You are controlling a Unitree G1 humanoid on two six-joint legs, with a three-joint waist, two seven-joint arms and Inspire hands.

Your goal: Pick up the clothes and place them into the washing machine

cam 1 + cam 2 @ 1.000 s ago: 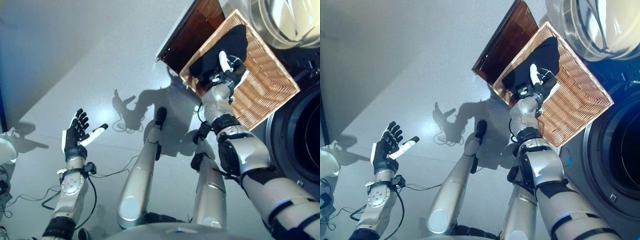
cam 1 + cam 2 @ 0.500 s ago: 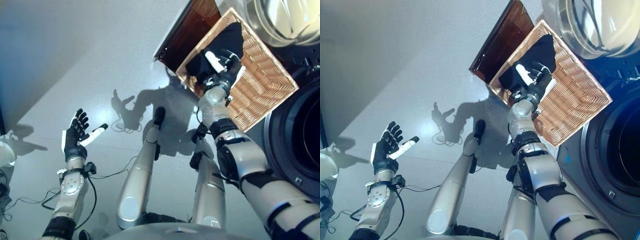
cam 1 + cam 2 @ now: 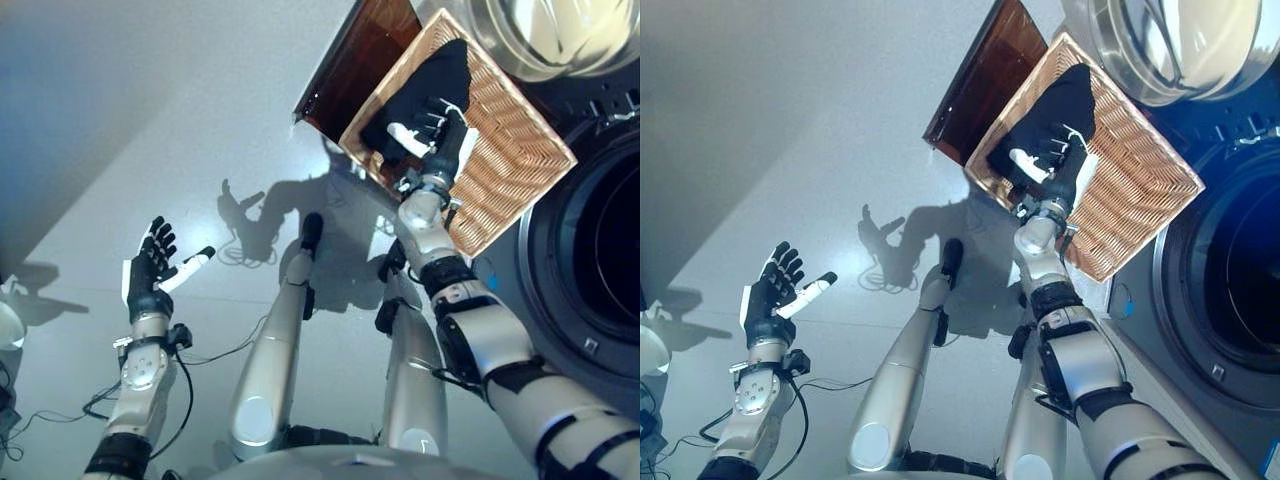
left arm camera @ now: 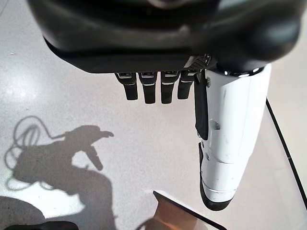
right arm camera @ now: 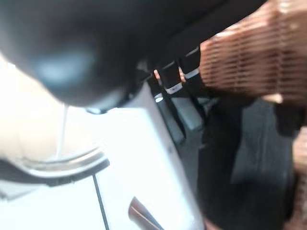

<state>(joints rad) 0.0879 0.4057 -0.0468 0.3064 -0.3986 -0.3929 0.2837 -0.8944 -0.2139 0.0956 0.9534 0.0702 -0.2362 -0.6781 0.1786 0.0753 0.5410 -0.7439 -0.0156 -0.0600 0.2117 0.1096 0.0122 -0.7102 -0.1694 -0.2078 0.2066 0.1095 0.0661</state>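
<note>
Black clothes (image 3: 432, 82) lie in the shallow wicker basket (image 3: 510, 150), which rests on the dark brown box (image 3: 350, 70) beside the washing machine. My right hand (image 3: 440, 145) reaches into the basket and hovers at the near edge of the clothes, fingers spread and relaxed, white thumb pointing sideways. In the right wrist view the fingers (image 5: 172, 81) stretch toward the dark cloth (image 5: 254, 158) below the wicker wall (image 5: 240, 62). My left hand (image 3: 148, 275) is open, palm up, over the floor far from the basket; it also shows in the left wrist view (image 4: 144, 28).
The washing machine's dark round opening (image 3: 605, 250) is to the right of the basket. Its silver door (image 3: 560, 30) stands open beyond the basket. Grey floor (image 3: 150, 120) stretches to the left.
The camera has shifted. My right hand has drawn back slightly in the basket and turned, its fingers now spread over the black clothes. The left hand has not moved.
</note>
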